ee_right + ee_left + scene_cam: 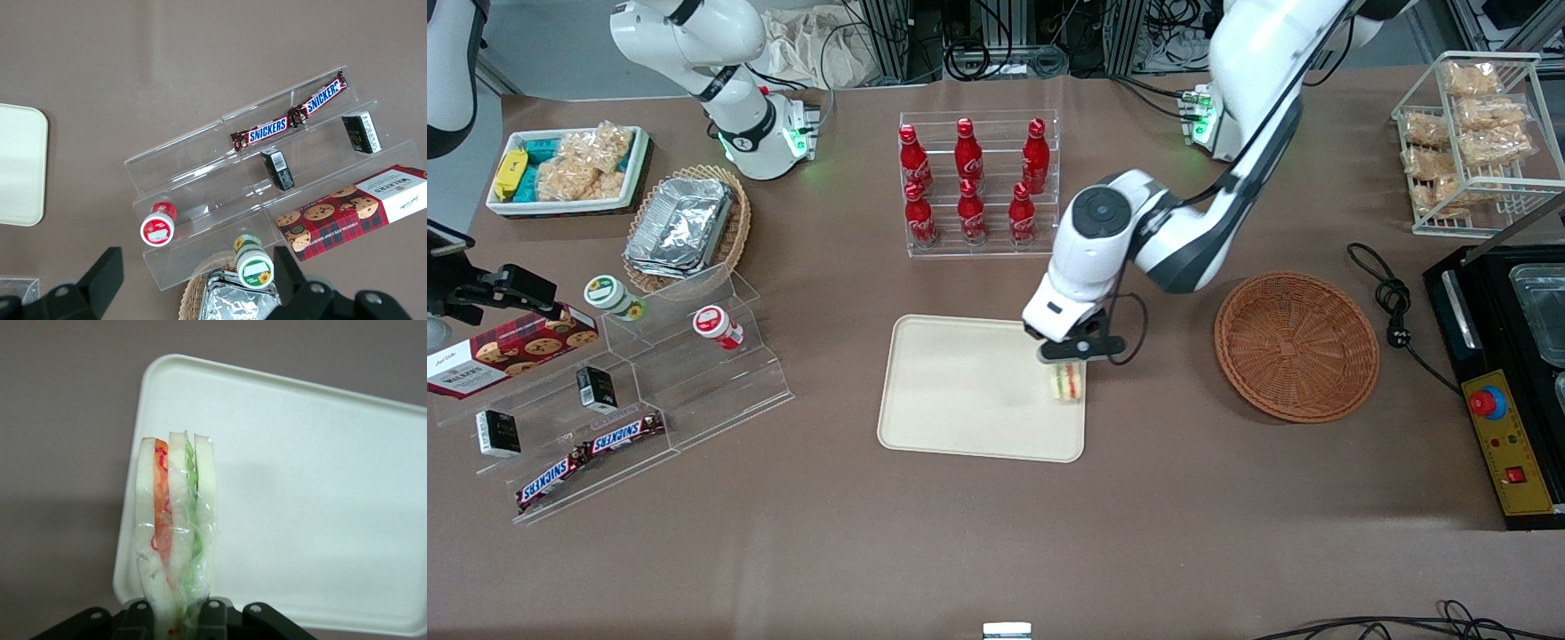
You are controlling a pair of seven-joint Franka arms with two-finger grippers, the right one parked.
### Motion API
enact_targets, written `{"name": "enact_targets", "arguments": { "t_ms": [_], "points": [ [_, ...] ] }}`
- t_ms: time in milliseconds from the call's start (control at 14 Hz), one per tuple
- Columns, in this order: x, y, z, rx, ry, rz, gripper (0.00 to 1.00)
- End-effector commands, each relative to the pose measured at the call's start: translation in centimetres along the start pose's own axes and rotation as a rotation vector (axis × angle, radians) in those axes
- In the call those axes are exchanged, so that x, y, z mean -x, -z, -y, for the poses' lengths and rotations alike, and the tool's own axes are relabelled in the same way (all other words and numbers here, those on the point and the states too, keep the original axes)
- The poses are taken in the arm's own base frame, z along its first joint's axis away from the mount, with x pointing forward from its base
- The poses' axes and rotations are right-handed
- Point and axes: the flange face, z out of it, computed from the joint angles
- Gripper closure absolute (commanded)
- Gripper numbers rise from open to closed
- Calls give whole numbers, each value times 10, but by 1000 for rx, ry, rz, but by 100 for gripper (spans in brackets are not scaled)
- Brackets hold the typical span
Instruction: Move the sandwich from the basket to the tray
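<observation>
My left gripper (1065, 363) is shut on the sandwich (1065, 381), a clear-wrapped wedge of pale bread with orange, red and green layers. It hangs over the edge of the cream tray (960, 391) that faces the basket. In the left wrist view the sandwich (175, 533) stands between the fingers above the tray (307, 507). The reddish-brown wicker basket (1296, 345) sits empty toward the working arm's end of the table.
An acrylic rack of red cola bottles (971, 182) stands farther from the front camera than the tray. A tan basket with foil containers (685, 227) and an acrylic stepped shelf with snacks (618, 391) lie toward the parked arm's end. A black appliance (1507, 373) sits beside the basket.
</observation>
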Motion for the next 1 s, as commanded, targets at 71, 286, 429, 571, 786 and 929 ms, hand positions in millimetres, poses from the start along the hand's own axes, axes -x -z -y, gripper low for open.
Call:
{"name": "enact_targets", "arguments": {
  "t_ms": [71, 286, 429, 571, 786, 929],
  "points": [
    [-10, -29, 7, -21, -77, -34, 99],
    [-7, -43, 6, -4, -89, -37, 21],
    [-13, -37, 4, 24, -69, -65, 0],
    [-26, -3, -1, 52, -32, -113, 0],
    [-61, 79, 26, 31, 85, -198, 0],
    [-71, 131, 40, 1, 125, -202, 0]
  ]
}}
